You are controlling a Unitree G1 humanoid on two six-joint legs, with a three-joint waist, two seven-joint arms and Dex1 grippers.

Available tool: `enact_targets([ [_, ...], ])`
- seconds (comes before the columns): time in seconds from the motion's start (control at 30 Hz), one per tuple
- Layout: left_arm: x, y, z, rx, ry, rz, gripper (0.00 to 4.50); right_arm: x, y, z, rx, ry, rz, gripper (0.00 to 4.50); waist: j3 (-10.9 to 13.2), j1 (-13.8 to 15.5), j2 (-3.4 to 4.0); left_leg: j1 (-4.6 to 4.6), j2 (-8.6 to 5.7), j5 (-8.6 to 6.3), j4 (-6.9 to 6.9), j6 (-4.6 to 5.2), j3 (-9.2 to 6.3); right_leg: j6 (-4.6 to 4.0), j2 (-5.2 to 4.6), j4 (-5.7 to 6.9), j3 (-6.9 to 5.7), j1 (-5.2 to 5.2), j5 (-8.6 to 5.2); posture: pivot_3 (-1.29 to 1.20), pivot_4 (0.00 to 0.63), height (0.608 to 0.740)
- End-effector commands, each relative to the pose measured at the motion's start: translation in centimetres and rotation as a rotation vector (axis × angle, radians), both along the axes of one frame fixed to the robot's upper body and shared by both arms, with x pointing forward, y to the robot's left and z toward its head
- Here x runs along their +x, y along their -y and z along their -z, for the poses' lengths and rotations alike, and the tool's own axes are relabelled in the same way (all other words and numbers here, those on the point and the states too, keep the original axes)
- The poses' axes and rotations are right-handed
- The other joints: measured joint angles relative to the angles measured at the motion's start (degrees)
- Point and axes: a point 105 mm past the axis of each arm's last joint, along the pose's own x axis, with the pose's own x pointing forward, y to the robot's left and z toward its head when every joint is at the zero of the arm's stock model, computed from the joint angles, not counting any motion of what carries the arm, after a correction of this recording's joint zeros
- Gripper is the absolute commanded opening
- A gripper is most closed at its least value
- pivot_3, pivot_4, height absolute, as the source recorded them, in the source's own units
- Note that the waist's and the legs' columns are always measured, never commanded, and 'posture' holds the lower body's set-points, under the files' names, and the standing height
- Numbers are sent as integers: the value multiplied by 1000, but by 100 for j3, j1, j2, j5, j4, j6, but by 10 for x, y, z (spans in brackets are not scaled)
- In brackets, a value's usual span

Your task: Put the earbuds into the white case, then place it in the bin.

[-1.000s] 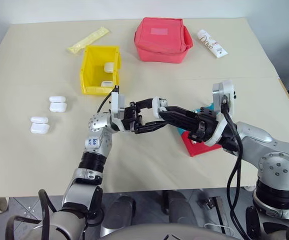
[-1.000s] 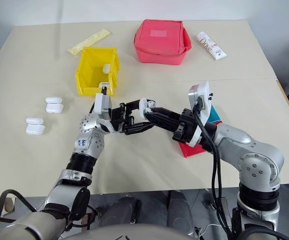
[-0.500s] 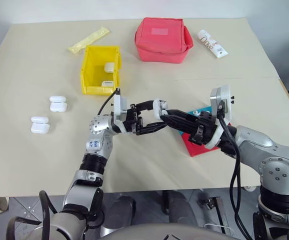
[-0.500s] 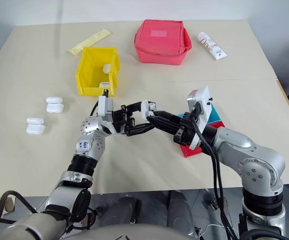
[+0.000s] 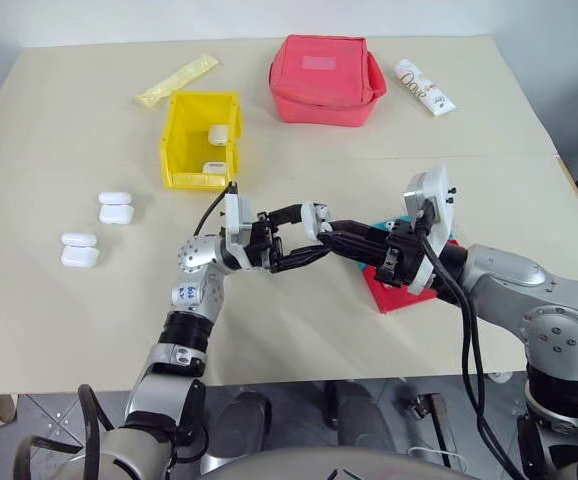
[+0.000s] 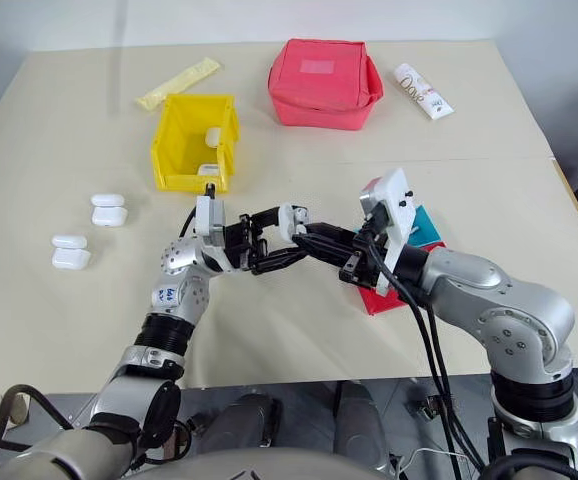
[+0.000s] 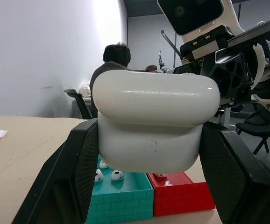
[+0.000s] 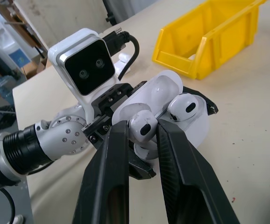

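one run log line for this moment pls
left gripper: shut on white case, lid open | right gripper: shut on earbud, at case | second earbud: seated in case | bin: holds two cases

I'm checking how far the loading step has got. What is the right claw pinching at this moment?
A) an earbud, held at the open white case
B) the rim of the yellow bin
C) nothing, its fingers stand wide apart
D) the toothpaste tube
A: in the right wrist view the right claw is shut on an earbud at the open white case, which the left claw grips; a second earbud already sits in it.
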Motion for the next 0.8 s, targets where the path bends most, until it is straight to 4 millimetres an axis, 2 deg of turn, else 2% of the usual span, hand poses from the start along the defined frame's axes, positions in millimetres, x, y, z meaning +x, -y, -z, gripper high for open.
enact_targets([
  [0.03,-19,8,-33,-73,176,99,2815,20,22,25,-134,-66,141,489,0,7,0,-1,-1,0,0,0,0,0,0,0,0,0,0,0,150,740],
  [0.8,-22,10,-26,-52,153,111,2815,11,14,12,-137,-5,56,489,0,7,0,-1,-1,0,0,1,0,0,-2,-2,0,1,0,0,150,740],
])
